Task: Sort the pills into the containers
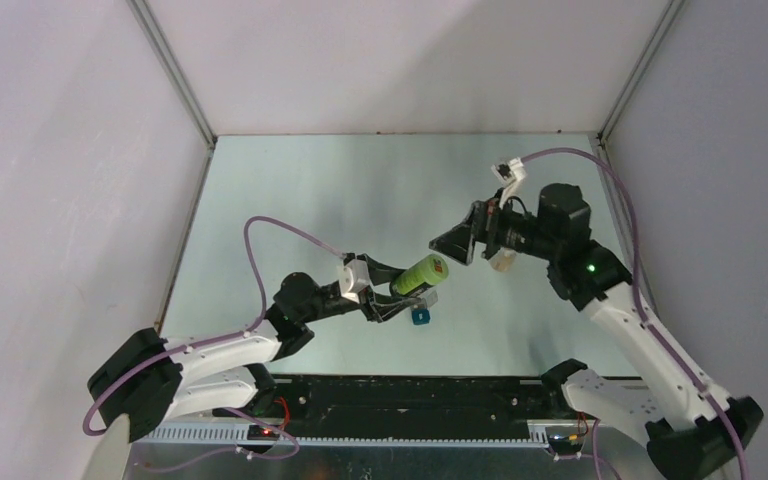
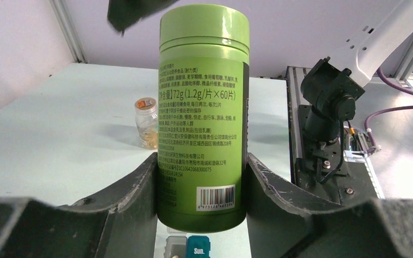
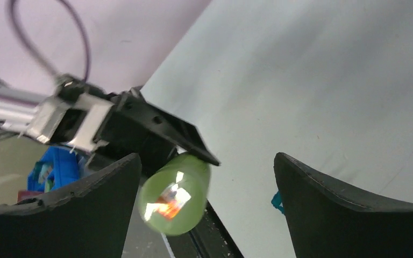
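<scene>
Left gripper (image 2: pixel 201 183) clamps the green bottle (image 1: pixel 420 274) by its base end. The bottle is off the table (image 1: pixel 360 190), tilted, cap toward the right gripper (image 1: pixel 463 238). Right gripper's jaws are spread wide and hold nothing, just beside the cap. Clear orange-topped bottle (image 2: pixel 147 122) stands upright on the table. Blue pill box (image 1: pixel 420 317) lies below the green bottle.

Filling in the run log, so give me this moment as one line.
left fingers: shut on green bottle | right fingers: open, near its lid | orange-topped bottle: upright on table
</scene>
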Motion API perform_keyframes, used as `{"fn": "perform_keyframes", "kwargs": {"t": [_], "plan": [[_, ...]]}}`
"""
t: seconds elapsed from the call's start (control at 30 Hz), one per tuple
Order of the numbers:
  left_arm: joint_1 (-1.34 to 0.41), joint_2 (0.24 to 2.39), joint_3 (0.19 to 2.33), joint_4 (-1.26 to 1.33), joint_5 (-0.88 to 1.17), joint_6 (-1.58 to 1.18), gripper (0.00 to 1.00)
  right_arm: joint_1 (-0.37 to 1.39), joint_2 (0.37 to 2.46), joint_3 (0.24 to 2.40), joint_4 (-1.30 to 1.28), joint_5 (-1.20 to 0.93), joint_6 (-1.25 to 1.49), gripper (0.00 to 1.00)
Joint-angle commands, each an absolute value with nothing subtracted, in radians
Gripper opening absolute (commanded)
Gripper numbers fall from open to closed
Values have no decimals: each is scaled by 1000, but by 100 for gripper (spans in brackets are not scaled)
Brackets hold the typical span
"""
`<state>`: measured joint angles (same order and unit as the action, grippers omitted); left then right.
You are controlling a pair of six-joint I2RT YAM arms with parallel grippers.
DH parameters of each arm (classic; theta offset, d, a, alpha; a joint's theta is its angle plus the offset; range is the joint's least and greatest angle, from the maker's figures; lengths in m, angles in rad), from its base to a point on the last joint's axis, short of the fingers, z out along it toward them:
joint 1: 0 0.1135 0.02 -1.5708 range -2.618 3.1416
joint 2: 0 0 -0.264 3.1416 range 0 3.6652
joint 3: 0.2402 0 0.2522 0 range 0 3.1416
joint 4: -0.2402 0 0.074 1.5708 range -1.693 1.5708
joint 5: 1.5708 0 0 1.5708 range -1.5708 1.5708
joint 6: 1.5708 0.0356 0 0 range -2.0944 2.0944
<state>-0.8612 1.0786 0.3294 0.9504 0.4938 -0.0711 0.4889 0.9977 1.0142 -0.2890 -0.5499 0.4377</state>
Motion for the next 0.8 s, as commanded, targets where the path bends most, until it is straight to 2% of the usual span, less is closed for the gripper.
{"fn": "perform_keyframes", "kwargs": {"t": [0.0,0.07,0.17,0.37,0.43,0.53,0.67,0.77], "plan": [[-862,1059,379,976,495,-53,0,489,915,994,-295,-727,276,97],[-862,1058,381,971,498,-53,0,513,908,991,-352,-761,181,97],[-863,1055,385,965,508,-51,0,582,907,991,-425,-703,84,95],[-863,1053,390,958,547,-48,0,611,934,991,-420,-654,53,82],[-862,1053,390,957,558,-48,0,612,944,991,-402,-611,73,74],[-863,1053,390,957,571,-48,0,611,957,991,-353,-523,184,54],[-863,1060,393,954,580,-44,0,623,989,977,-253,-430,366,48],[-863,1057,389,956,539,-36,0,639,1016,972,-221,-263,553,45]]}}
